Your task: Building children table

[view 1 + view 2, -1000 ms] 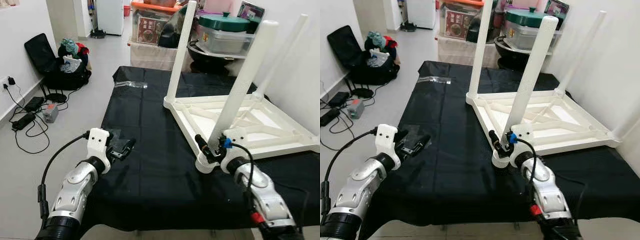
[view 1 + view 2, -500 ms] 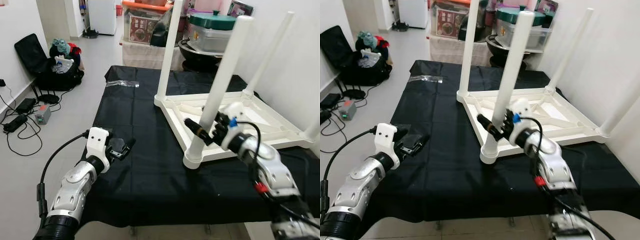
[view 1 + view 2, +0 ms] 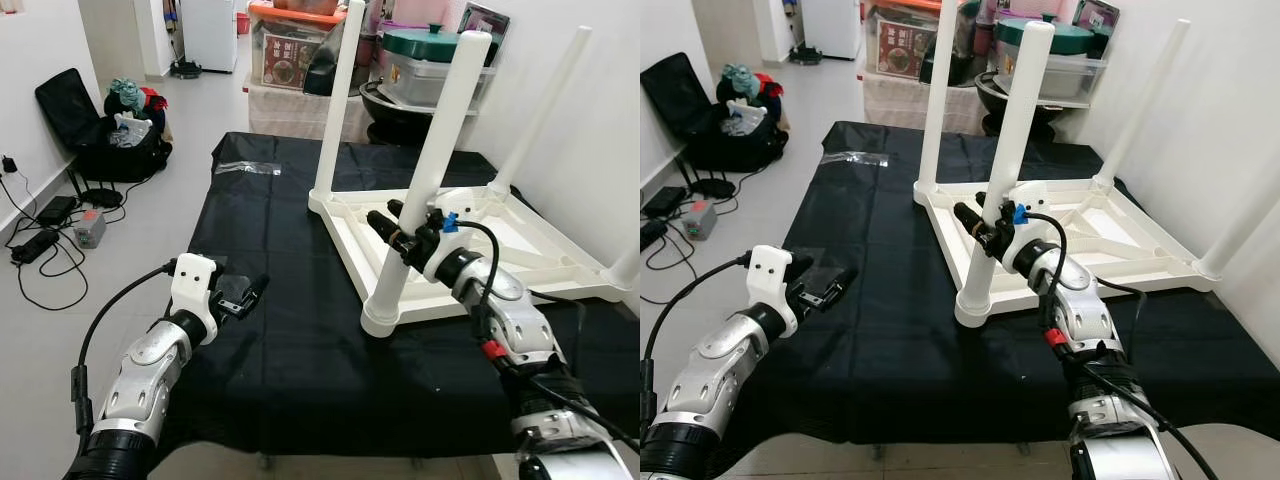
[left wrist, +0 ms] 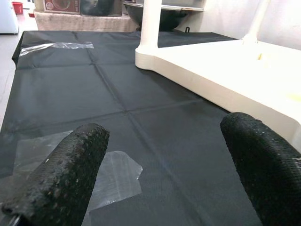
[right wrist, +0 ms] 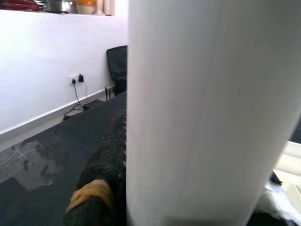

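A white children's table (image 3: 545, 262) lies upside down on a black cloth (image 3: 270, 230), its legs pointing up. My right gripper (image 3: 400, 232) is shut on the near leg (image 3: 441, 130), about a third of the way up from its socket (image 3: 382, 316). In the right wrist view that leg (image 5: 207, 108) stands against one black finger (image 5: 106, 174). My left gripper (image 3: 250, 293) hovers open above the cloth near its left edge, holding nothing. In the left wrist view its fingertips (image 4: 61, 174) stand wide apart over a piece of clear film (image 4: 110, 181).
A strip of clear tape lies at the cloth's far left corner. Storage boxes (image 3: 300, 60) and a green-lidded tub (image 3: 432, 62) stand behind the table. A black bag (image 3: 100, 130) and cables (image 3: 45, 225) lie on the floor at left. A wall runs close along the right.
My right gripper has climbed from the base of the near leg to higher up the leg. The camera has shifted a little. My left arm has held still.
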Controlling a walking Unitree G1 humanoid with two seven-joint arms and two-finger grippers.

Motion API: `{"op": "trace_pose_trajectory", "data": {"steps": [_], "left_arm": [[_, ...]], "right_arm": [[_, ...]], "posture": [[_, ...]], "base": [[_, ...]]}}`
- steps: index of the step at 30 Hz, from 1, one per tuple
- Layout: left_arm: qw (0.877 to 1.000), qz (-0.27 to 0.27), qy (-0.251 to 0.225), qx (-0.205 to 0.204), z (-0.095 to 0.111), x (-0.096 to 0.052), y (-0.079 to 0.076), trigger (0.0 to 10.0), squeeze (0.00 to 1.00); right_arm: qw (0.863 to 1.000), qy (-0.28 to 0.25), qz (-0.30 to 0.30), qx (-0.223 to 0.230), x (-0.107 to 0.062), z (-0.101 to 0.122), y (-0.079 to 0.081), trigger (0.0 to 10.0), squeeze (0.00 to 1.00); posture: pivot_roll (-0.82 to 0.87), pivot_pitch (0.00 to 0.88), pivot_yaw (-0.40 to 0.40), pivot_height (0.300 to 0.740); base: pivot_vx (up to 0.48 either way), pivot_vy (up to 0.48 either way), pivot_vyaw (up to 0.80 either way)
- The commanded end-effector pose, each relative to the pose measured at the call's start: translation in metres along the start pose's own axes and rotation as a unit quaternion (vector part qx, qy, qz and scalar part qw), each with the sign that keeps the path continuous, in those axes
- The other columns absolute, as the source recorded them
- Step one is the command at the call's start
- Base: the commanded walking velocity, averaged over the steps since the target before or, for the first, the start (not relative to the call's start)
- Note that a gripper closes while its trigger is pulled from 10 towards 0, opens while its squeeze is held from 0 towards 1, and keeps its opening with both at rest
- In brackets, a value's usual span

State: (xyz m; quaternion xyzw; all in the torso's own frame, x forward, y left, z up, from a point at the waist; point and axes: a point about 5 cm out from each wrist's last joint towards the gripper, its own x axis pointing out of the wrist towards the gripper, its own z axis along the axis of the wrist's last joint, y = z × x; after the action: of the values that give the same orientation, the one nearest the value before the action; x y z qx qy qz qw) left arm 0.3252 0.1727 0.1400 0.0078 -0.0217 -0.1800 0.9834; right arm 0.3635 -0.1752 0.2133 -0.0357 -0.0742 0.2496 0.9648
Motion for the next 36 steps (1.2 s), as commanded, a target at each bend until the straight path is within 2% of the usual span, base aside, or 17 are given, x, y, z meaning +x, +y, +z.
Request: {"op": "trace_pose_trajectory", "data": {"steps": [1,9,13,14,15,16,17,18,20,21,24,25,29,30,31,34,36], "left_arm": [[1.0,-0.006,0.007,-0.001,-0.003,-0.001,-0.003,10.0,0.0],[1.0,-0.009,0.01,-0.002,-0.005,0.0,-0.005,10.0,0.0],[1.0,-0.008,0.01,-0.003,-0.005,0.0,-0.004,10.0,0.0],[1.0,-0.007,0.01,-0.002,-0.005,0.0,-0.004,10.0,0.0],[1.0,-0.007,0.01,-0.002,-0.005,0.0,-0.004,10.0,0.0],[1.0,-0.006,0.01,-0.003,-0.005,0.0,-0.004,10.0,0.0],[1.0,-0.006,0.01,-0.003,-0.005,0.0,-0.004,10.0,0.0],[1.0,-0.005,0.01,-0.003,-0.005,-0.001,-0.004,10.0,0.0],[1.0,-0.005,0.01,-0.003,-0.005,-0.001,-0.004,10.0,0.0],[1.0,-0.005,0.011,-0.004,-0.006,-0.001,-0.004,10.0,0.0],[1.0,-0.005,0.011,-0.004,-0.006,-0.001,-0.004,10.0,0.0],[1.0,-0.005,0.012,-0.004,-0.007,-0.001,-0.005,10.0,0.0],[1.0,-0.001,0.011,-0.002,-0.006,0.0,-0.003,10.0,0.0],[1.0,0.003,0.01,-0.001,-0.006,0.0,-0.002,10.0,0.0],[1.0,0.006,0.01,0.0,-0.006,0.0,-0.002,10.0,0.0],[1.0,0.01,0.01,0.0,-0.006,-0.002,-0.001,10.0,0.0],[1.0,0.01,0.011,0.001,-0.007,-0.002,0.0,10.0,0.0]], "right_arm": [[0.999,0.031,-0.022,-0.011,-0.008,-0.012,-0.005,0.0,0.0],[0.996,0.046,-0.079,-0.014,-0.019,-0.021,-0.006,0.0,0.0],[0.981,0.071,-0.178,-0.025,-0.031,-0.027,-0.015,0.0,0.0],[0.957,0.097,-0.273,-0.022,-0.044,-0.032,-0.026,0.0,0.0],[0.957,0.097,-0.273,-0.022,-0.044,-0.032,-0.026,0.0,0.0],[0.909,0.117,-0.401,-0.015,-0.065,-0.038,-0.037,0.0,0.0],[0.909,0.117,-0.401,-0.015,-0.065,-0.038,-0.037,0.0,0.0],[0.856,0.137,-0.498,-0.009,-0.087,-0.044,-0.041,0.0,0.0],[0.856,0.137,-0.498,-0.009,-0.087,-0.044,-0.041,0.0,0.0],[0.819,0.153,-0.552,-0.004,-0.102,-0.05,-0.038,0.0,0.0],[0.819,0.153,-0.552,-0.004,-0.102,-0.05,-0.038,0.0,0.0],[0.798,0.16,-0.581,-0.003,-0.109,-0.053,-0.032,2.1,0.0],[0.791,0.162,-0.589,0.003,-0.108,-0.054,-0.025,2.2,0.0],[0.789,0.165,-0.592,0.011,-0.104,-0.055,-0.02,4.0,0.0],[0.791,0.17,-0.587,0.017,-0.099,-0.056,-0.018,10.0,0.0],[0.804,0.168,-0.57,0.039,-0.09,-0.054,-0.014,10.0,0.0],[0.81,0.154,-0.565,0.048,-0.088,-0.051,-0.013,10.0,0.12]], "posture": [[0.05,0.0,-0.127,0.74],[0.03,0.0,-0.119,0.74],[0.04,0.0,-0.117,0.74],[0.04,0.0,-0.116,0.74],[0.04,0.0,-0.116,0.74],[0.04,0.0,-0.119,0.74],[0.04,0.0,-0.119,0.74],[0.04,0.0,-0.119,0.74],[0.04,0.0,-0.119,0.74],[0.03,0.0,-0.118,0.74],[0.03,0.0,-0.118,0.74],[0.03,0.0,-0.118,0.74],[0.04,0.0,-0.125,0.74],[0.05,0.0,-0.132,0.74],[0.05,0.0,-0.136,0.74],[0.06,0.0,-0.137,0.74],[0.06,0.0,-0.138,0.74]], "base": [[0.0,0.0,0.0],[0.0,0.0,0.0],[0.0,0.0,0.0],[0.0,0.0,0.0],[0.0,0.0,0.0],[0.0,0.0,0.0],[0.0,0.0,0.0],[0.0,0.0,0.0],[0.0,0.0,0.0],[0.0,0.0,0.0],[0.0,0.0,0.0],[0.0,0.0,0.0],[0.0,0.0,0.0],[0.0,0.0,0.0],[0.0,0.0,0.0],[0.0,0.0,0.0],[0.0,0.0,0.0]]}}
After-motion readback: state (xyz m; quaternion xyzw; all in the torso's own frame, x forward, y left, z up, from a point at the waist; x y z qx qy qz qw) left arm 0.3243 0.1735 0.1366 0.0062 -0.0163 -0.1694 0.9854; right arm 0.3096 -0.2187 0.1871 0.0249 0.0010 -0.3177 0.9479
